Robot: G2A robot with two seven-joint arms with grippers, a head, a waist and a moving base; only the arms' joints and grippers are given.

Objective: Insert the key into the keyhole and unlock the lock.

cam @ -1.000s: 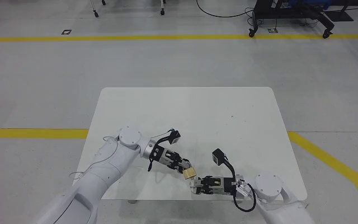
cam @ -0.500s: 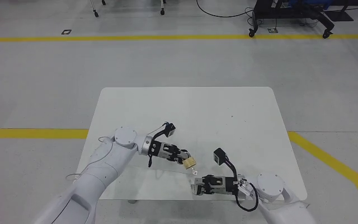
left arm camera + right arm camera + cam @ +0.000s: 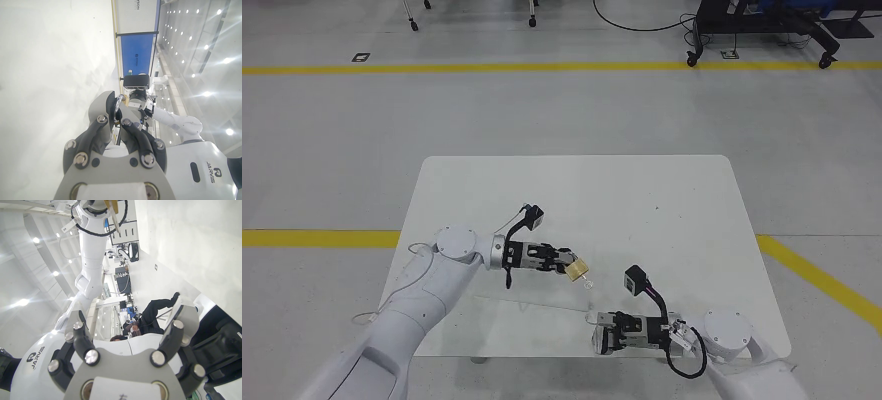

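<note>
My left arm lies bent across the white surface point(image 3: 642, 190). Its claw point(image 3: 561, 262) is clamped on the shackle of the brass padlock point(image 3: 577, 267), which juts out past the fingertips. The key point(image 3: 588, 282) sticks out of the lock's far end. My right claw point(image 3: 600, 335) sits near the surface's front edge, fingers spread and empty.

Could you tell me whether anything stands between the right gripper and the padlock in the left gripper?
Nothing visible does: only bare table separates the open right gripper from the padlock clamped in the left gripper.
</note>
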